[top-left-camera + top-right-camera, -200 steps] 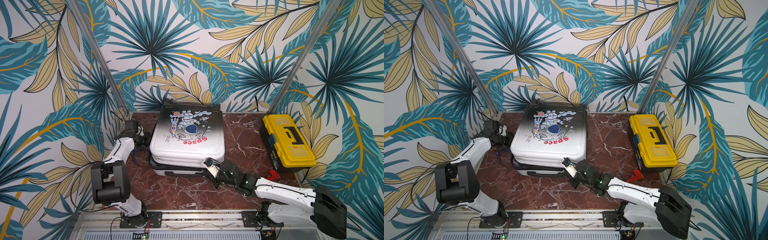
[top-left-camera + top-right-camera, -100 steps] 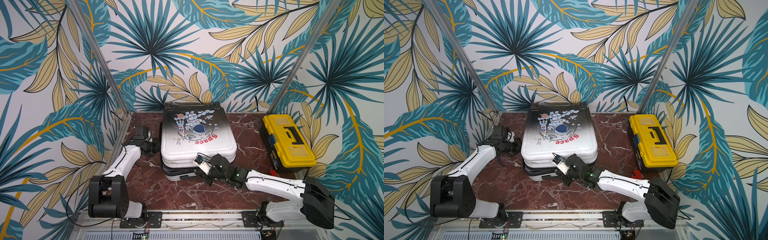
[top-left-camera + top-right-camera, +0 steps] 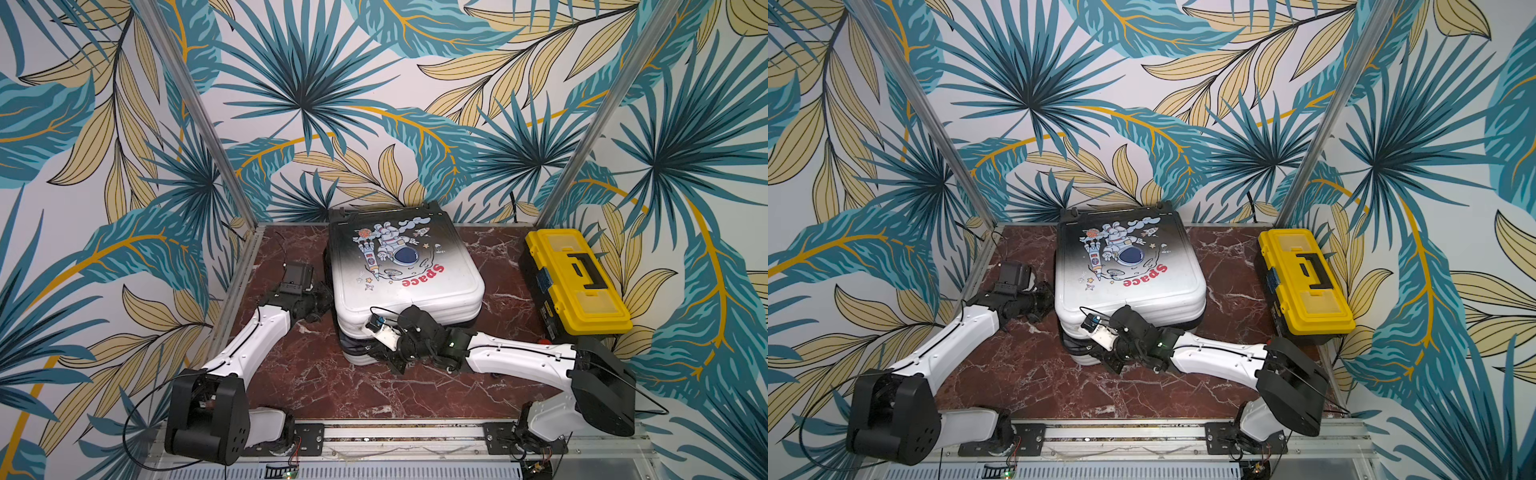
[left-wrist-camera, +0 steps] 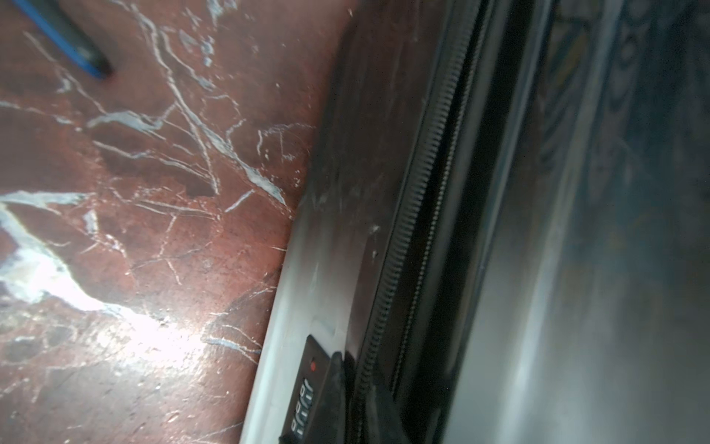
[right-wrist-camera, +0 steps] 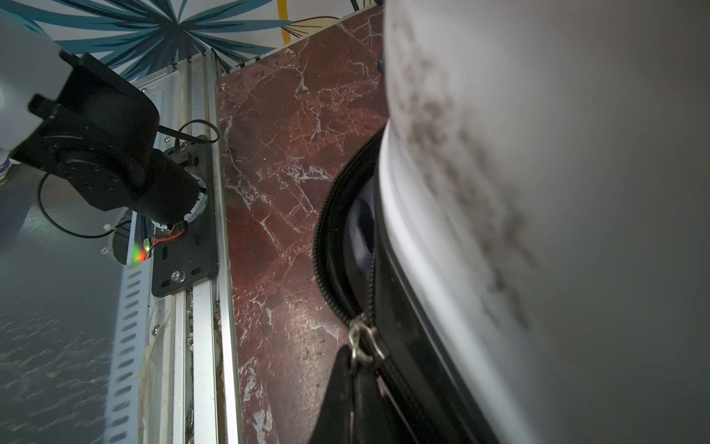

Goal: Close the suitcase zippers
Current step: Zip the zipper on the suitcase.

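The suitcase (image 3: 415,286) (image 3: 1133,291) lies flat on the marble table (image 3: 332,386), astronaut print up. My left gripper (image 3: 326,301) (image 4: 359,401) presses against its left side. It is shut on the zipper band (image 4: 418,184) beside the combination lock (image 4: 303,403); the two tooth rows there stand apart. My right gripper (image 3: 376,351) (image 5: 353,388) is at the front-left corner, shut on the metal zipper pull (image 5: 363,340). Ahead of the pull the zippers (image 5: 322,246) gape open round the corner, with lining showing in the gap.
A yellow toolbox (image 3: 577,282) (image 3: 1304,282) with a black handle stands at the table's right edge. A small red object (image 3: 544,340) peeks out behind my right arm. Aluminium posts and leaf-print walls enclose the table. A blue-black tool handle lies on the marble near my left gripper.
The suitcase has slid right and turned with both arms on it. My right gripper has travelled left along the front seam to the corner. My left gripper followed the case's left side.
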`<state>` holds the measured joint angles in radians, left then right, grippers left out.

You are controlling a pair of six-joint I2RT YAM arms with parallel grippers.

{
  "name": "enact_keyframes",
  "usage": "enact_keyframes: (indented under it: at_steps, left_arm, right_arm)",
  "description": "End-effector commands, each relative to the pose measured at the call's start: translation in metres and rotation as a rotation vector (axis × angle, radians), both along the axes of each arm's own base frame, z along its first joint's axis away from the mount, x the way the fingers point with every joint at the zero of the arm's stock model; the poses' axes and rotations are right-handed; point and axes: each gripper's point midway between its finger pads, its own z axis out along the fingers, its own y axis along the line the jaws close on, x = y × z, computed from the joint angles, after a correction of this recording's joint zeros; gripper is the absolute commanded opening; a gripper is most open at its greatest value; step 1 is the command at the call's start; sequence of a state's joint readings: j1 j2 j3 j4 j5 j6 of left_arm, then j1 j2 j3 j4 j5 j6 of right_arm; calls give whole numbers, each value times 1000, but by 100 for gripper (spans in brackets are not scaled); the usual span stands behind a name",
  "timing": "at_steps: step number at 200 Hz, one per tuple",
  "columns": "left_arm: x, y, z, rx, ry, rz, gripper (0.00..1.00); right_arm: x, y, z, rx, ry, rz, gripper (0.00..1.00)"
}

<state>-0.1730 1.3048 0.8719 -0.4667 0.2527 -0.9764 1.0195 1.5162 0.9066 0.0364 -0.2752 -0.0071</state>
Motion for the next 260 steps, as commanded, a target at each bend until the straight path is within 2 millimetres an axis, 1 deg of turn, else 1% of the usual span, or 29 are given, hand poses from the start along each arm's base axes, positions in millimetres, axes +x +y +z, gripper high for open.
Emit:
enact_keyframes:
  at_steps: [1,14,34,57,75,85,101,114,122,129,145,171,178,192,202,215,223,241,260]
  left_arm:
    - [-23,-81,50,-312,-26,-186,0]
    - [-25,-84,55,-325,-28,-183,0]
    - [-28,-89,60,-339,-28,-177,0]
    - [-31,-98,66,-359,-35,-188,0]
    - [-33,-101,67,-365,-34,-196,0]
    - [-35,-103,67,-363,-34,-205,0]
    - [-37,-102,60,-350,-27,-210,0]
    - [-40,-100,48,-332,-2,-207,0]
    - [-40,-98,41,-318,7,-210,0]
    - [-41,-96,34,-300,16,-208,0]
    - [-43,-92,20,-268,34,-206,0]
    - [-42,-84,6,-217,44,-200,0]
    - [-43,-83,3,-212,48,-200,0]
    - [-43,-81,-1,-201,51,-202,6]
    - [-45,-79,-4,-193,54,-204,9]
    - [-47,-77,-6,-180,56,-213,17]
    - [-48,-75,-7,-176,56,-217,20]
    - [-49,-71,-9,-163,57,-230,25]
    - [-51,-74,-7,-173,55,-259,32]
  right_arm:
    - [-14,55,88,350,-47,125,0]
    - [-16,60,98,405,-32,136,0]
    - [-21,71,106,447,1,142,0]
    - [-14,79,102,448,56,57,0]
    - [-1,77,94,420,101,-60,0]
    - [15,69,90,422,130,-193,0]
    - [29,56,87,436,156,-323,0]
    - [31,49,86,413,141,-357,0]
    - [30,44,80,359,113,-369,0]
    - [29,39,71,297,89,-374,0]
    - [28,20,44,174,46,-396,0]
    - [16,-10,-1,-3,49,-391,0]
    - [13,-17,-10,-36,53,-386,0]
    - [10,-31,-21,-84,42,-398,0]
    - [10,-41,-25,-112,32,-414,0]
    - [9,-51,-27,-133,18,-423,0]
    - [8,-57,-29,-148,10,-428,0]
    - [5,-64,-28,-164,10,-425,0]
    - [2,-71,-24,-183,3,-424,0]
